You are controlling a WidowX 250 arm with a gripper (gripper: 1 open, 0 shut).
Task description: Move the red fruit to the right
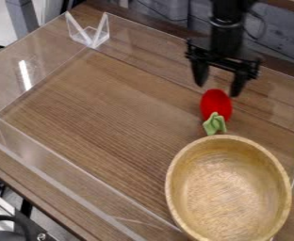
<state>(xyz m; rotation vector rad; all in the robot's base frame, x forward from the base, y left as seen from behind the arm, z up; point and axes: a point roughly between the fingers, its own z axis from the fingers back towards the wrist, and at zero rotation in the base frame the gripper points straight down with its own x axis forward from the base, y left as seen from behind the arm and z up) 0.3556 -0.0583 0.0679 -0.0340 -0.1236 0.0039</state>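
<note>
The gripper (pixel 218 79) hangs at the far side of the table, its two dark fingers spread wide with nothing gripped between them. Just in front of it the red fruit (pixel 215 104) lies on the wood, its green stem toward the bowl (pixel 228 188), which sits near the fruit. Farther out, a clear plastic piece (pixel 89 31) stands at the table's (pixel 99 113) far left.

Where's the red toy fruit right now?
In the camera view, the red toy fruit lies right of centre on the wooden table, its green stem toward the round wooden bowl.
</note>
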